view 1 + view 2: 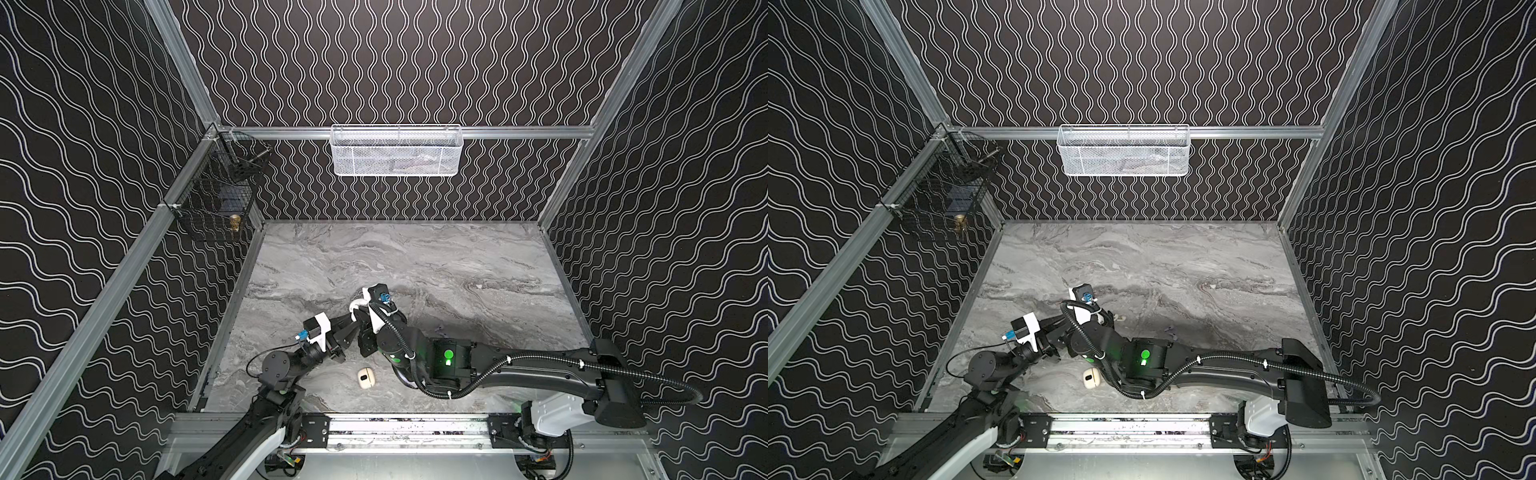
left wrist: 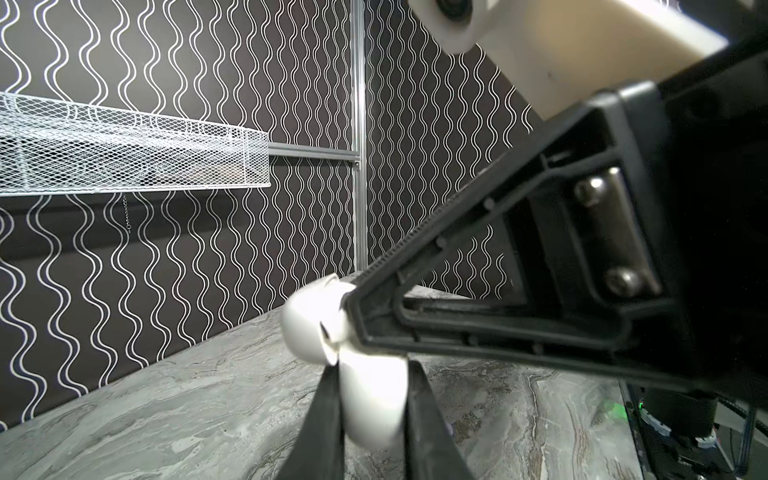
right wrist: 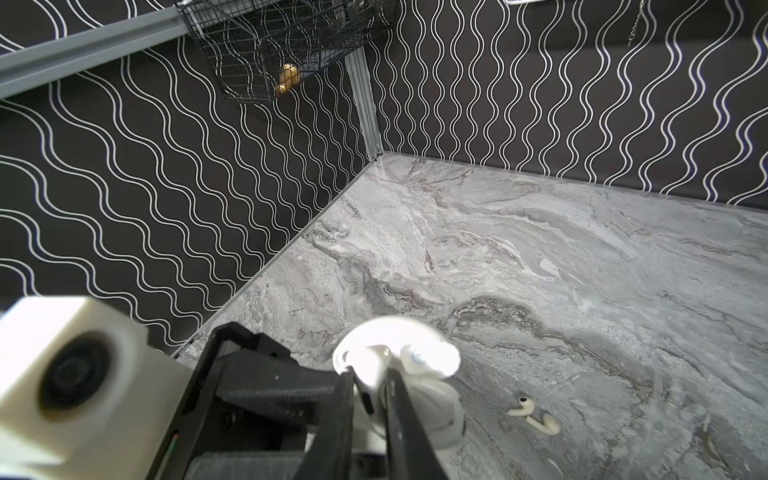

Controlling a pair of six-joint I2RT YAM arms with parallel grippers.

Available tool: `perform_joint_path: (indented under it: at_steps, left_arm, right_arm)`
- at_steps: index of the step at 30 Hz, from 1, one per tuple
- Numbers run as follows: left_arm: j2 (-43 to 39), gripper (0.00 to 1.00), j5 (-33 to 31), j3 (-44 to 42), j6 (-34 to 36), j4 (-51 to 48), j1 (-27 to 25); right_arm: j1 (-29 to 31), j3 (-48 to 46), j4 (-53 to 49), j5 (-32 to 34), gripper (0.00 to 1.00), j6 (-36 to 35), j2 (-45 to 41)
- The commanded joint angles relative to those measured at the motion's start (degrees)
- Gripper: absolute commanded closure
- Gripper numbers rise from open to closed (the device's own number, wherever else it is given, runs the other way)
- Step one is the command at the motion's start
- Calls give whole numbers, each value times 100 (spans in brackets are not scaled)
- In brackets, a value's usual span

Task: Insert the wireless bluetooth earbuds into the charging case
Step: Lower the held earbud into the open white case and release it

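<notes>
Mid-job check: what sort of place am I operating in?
Probably a purpose-built robot test cell, not a home: aluminium frame rails, wave-patterned wall panels on three sides, and a marble-look tabletop.

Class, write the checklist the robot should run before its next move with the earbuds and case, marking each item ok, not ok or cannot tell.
1. The left gripper clamps the white charging case: ok.
2. The lid stands open: ok.
3. The right gripper pinches an earbud at the case's mouth: ok.
4. Stem lined up with its slot: cannot tell.
5. Every earbud stowed: not ok; two loose earbuds lie on the table.
</notes>
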Motion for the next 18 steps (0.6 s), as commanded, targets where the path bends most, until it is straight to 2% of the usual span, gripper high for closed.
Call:
perform_joint_path:
  at_steps: [1,10,15,18]
  left_arm:
    - [-10,100,57,11,-4,349,8]
    - [6,100,71,2,13,360,9]
    - [40,100,120,15,49,365,8]
    - [118,100,302,72,141,359,-3]
  right_arm:
    - [4,8,-29,43,83,66,-102]
    - [4,-178,12,-170,68,129,-511]
    - [13,-159,-173,-264,67,139,-802]
    - [8,29,-485,-270,71,69,-911]
